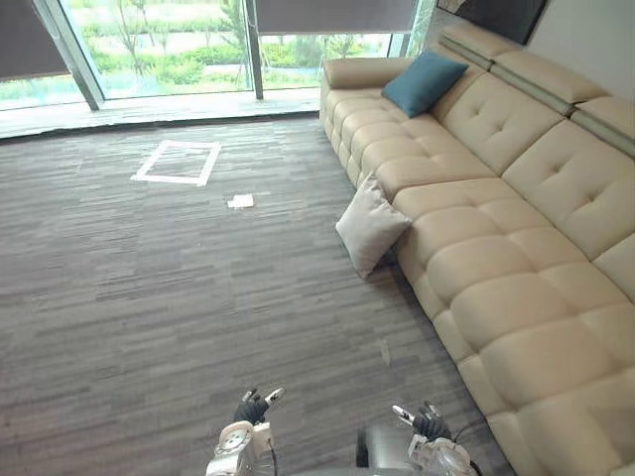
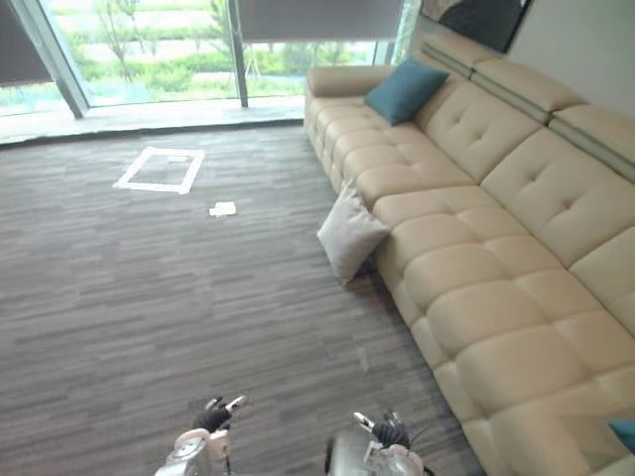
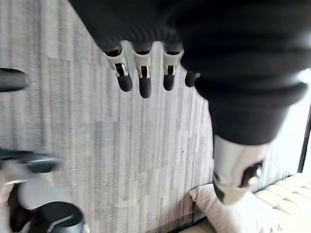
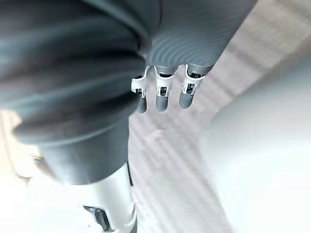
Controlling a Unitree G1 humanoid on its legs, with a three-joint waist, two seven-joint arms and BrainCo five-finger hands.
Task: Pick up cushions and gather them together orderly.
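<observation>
A pale beige cushion [image 1: 372, 226] stands on the carpet, leaning against the front of the long beige sofa [image 1: 516, 228]. On the sofa's far end a teal cushion [image 1: 424, 81] rests against the backrest. The corner of another teal cushion [image 2: 625, 433] peeks in at the sofa's near end. My left hand [image 1: 253, 407] and right hand [image 1: 427, 424] hang low at the near edge, well short of the beige cushion. Both are open and hold nothing, their fingers [image 3: 141, 73] [image 4: 163, 92] straight over the carpet. The left wrist view also catches the beige cushion [image 3: 228, 213].
A white tape rectangle [image 1: 179, 162] marks the carpet at the far left, with a small white sheet [image 1: 240, 201] lying near it. Floor-length windows [image 1: 169, 50] line the back. Open carpet spreads between me and the sofa.
</observation>
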